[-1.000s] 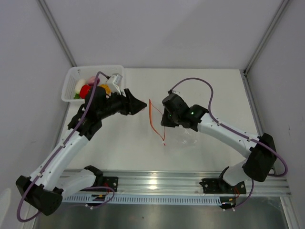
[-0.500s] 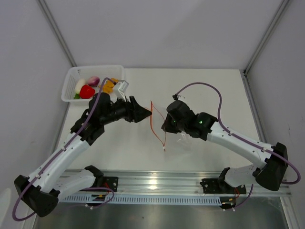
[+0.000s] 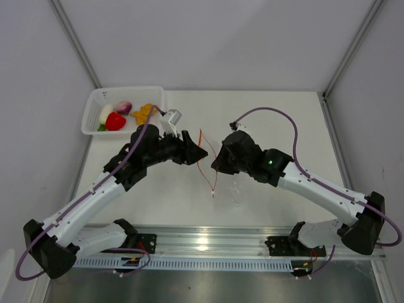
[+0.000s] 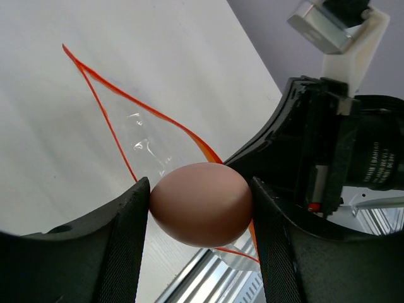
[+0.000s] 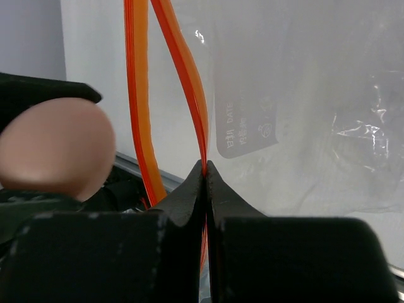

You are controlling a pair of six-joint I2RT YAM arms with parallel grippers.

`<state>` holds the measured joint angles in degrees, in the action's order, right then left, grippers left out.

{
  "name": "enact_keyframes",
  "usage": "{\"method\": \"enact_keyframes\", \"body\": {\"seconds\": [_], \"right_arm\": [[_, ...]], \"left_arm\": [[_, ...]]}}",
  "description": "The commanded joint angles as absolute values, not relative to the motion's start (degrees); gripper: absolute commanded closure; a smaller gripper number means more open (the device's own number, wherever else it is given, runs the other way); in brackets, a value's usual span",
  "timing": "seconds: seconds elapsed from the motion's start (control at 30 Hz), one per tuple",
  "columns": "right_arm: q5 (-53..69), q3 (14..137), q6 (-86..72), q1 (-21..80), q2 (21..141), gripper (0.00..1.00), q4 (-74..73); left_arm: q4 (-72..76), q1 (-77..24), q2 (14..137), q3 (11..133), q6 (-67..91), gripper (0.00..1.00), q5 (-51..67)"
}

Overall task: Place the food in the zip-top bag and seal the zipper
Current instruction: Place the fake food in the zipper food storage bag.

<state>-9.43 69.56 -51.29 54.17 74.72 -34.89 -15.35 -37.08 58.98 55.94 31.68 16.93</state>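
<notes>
The left gripper (image 4: 201, 205) has its jaws clamped on a tan egg-shaped toy (image 4: 201, 203) right at the mouth of the zip-top bag (image 5: 303, 120), mid-surface. The right gripper (image 5: 206, 169) pinches one side of the zipper (image 5: 189, 82), jaws closed on it. The mouth gapes narrowly, so the toy could catch the strip and fall outside.

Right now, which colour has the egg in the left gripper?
The egg is pale brown, clearest in the left wrist view.

From above, egg (image 4: 201, 204) hidden inside left gripper (image 3: 201, 153). Bag (image 3: 243, 183) body barely visible, partly under right arm (image 3: 303, 183). Right wrist view: egg blurred, cut at left edge.
</notes>
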Motion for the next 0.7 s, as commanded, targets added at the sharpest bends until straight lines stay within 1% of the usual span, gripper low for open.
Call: {"method": "enact_keyframes", "body": {"seconds": [0.0,0.3,0.57,0.67], "right_arm": [[-8.2,70.8,-52.6,54.4,72.1,1.0,-31.6],[-4.9,70.6,-52.8,53.9,71.6,1.0,-30.2],[-4.1,69.4,-52.9,53.4,72.4,1.0,-29.9],[-3.6,68.8,-53.2,53.5,72.7,1.0,-28.7]], "left_arm": [[-13.5,-38.0,60.2,56.5,33.0,0.98,16.1],[-7.3,-38.2,61.8,54.4,32.1,0.9,19.3],[-5.7,-38.3,59.9,54.3,32.6,0.88,18.5],[-5.8,-38.3,60.6,55.2,32.5,0.87,20.1]]}}
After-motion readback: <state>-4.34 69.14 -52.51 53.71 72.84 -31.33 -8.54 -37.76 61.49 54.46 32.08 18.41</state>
